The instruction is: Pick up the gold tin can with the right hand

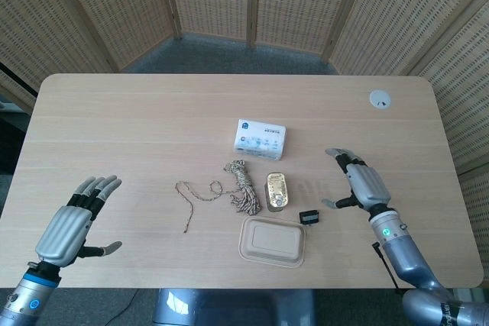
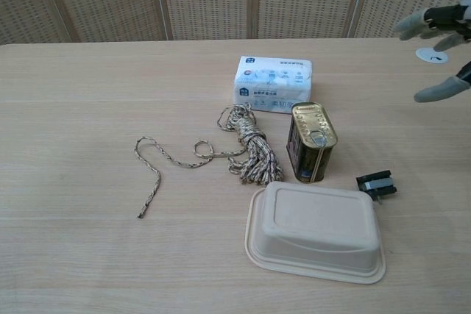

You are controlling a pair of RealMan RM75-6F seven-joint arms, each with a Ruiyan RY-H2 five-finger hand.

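Note:
The gold tin can stands upright near the table's middle, pull-tab lid up, between a bundled rope and a small black clip. My right hand hovers to the can's right with fingers spread and nothing in it, a clear gap away. In the chest view only its fingertips show at the right edge. My left hand hovers open over the table's near left, far from the can.
A white tissue pack lies just behind the can. A patterned rope trails to its left. A beige pulp tray sits in front, and a black clip lies right of the can. A white disc marks the far right.

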